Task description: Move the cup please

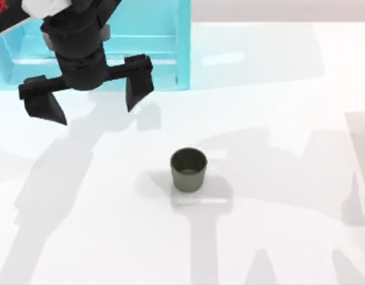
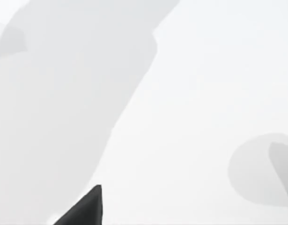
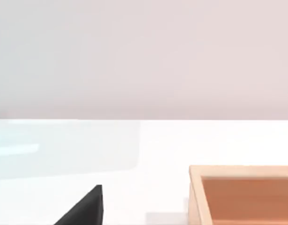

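The cup (image 1: 188, 169), small, round and dark olive-grey, stands upright near the middle of the white table. My left gripper (image 1: 93, 116) hangs open and empty over the table's far left, well apart from the cup, up and to the left of it. One of its dark fingertips (image 2: 87, 208) shows in the left wrist view over bare table. In the right wrist view one dark fingertip (image 3: 87, 208) of my right gripper sits just as far off the picture's middle, so that gripper is open too, with nothing in it.
A translucent blue bin (image 1: 182, 53) stands at the table's far left, right behind the left gripper. An orange-brown open box (image 3: 195, 197) lies on the table in front of the right wrist camera. White tabletop surrounds the cup on all sides.
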Robot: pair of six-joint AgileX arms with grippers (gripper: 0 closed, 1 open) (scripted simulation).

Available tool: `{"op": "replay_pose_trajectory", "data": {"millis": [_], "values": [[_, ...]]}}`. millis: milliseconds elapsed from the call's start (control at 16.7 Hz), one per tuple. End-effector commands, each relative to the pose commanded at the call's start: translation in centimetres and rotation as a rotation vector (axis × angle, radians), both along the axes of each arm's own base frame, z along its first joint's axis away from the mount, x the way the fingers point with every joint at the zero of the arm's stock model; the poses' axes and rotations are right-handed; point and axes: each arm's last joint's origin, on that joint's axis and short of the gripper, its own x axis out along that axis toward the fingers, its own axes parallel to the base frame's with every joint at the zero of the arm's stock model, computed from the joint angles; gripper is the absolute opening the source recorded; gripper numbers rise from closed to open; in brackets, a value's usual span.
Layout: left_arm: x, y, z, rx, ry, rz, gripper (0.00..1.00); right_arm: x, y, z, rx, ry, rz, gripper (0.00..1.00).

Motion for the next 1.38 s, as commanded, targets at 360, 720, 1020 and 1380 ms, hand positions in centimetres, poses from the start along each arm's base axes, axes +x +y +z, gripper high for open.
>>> {"op": "replay_pose_trajectory", "data": {"millis": [360, 720, 1020, 1380], "values": [[0.3, -10.7, -1.0, 0.013, 0.112, -0.164, 1.00, 0.0, 0.0, 0.0, 0.000, 0.000, 0.000, 1.00], [-1.6, -15.7, -0.6, 0.002, 0.119, -0.268, 1.00, 0.0, 0.0, 0.0, 0.000, 0.000, 0.000, 1.00], [-1.5, -15.5, -0.5, 0.001, 0.116, -0.265, 1.00, 0.0, 0.0, 0.0, 0.000, 0.000, 0.000, 1.00], [-1.2, -15.8, -4.6, 0.002, 0.119, -0.269, 1.00, 0.0, 0.0, 0.0, 0.000, 0.000, 0.000, 1.00]]}}
